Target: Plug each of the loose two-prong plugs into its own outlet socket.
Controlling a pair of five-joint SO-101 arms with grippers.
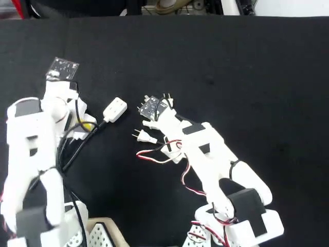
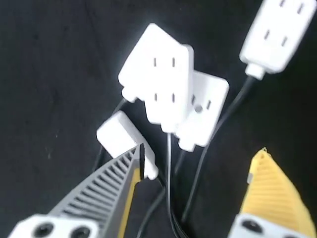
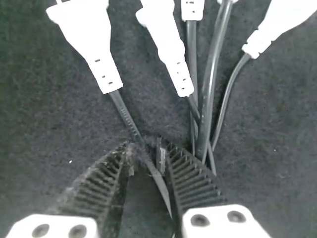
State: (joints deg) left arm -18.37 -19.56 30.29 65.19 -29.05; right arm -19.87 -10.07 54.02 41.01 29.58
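Observation:
Several white outlet sockets lie bunched on the black cloth: a large one [image 2: 158, 79], a second [image 2: 205, 111] tucked under it, and a third [image 2: 277, 29] farther off. My left gripper [image 2: 200, 151] hangs open above them, grey finger [image 2: 116, 183] on one side and yellow finger [image 2: 270, 183] on the other. One socket [image 1: 115, 109] lies right of that gripper [image 1: 82, 125]. Several white plugs [image 3: 86, 34] [image 3: 166, 44] lie beyond my right gripper [image 3: 143, 148], which is slightly open astride the first plug's black cable [image 3: 124, 116]. A loose plug [image 1: 146, 137] rests beside the right gripper [image 1: 154, 116].
Black cables [image 3: 208, 89] run side by side under the right gripper. More cables [image 2: 198, 168] trail from the sockets toward the left arm. A small white block [image 2: 121, 139] sits by the grey finger. Red and white arm wires [image 1: 154, 154] loop on the cloth.

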